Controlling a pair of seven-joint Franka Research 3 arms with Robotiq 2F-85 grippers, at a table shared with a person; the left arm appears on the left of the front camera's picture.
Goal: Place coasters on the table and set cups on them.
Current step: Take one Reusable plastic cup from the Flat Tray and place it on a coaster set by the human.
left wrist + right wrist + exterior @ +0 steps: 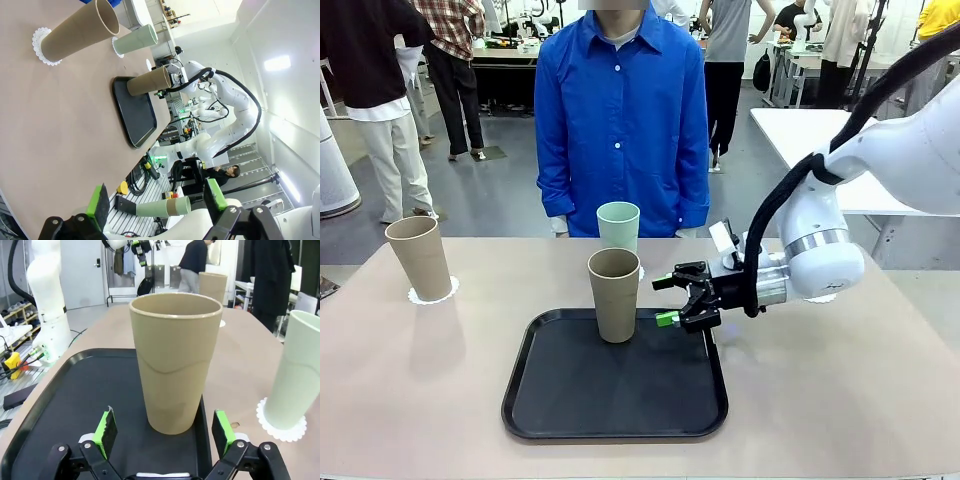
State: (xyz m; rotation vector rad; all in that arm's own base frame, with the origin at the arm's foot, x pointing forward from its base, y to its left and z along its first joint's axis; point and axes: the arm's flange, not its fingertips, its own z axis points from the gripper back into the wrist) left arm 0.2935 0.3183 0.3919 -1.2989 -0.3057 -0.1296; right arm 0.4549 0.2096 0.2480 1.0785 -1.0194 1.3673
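Note:
One tan cup stands upright on the black tray. My right gripper hovers open just to its right, fingers pointing at it without touching. In the right wrist view this cup stands straight ahead of the open right gripper, a little beyond the green pads. A second tan cup sits on a coaster at the far left of the table. The mint cup sits on a coaster behind the tray. My left gripper is open and holds nothing, far from the cups.
A person in a blue shirt stands at the far edge of the table. A small white doily lies bare on the tabletop to the right of the mint cup. A white table stands behind at the right.

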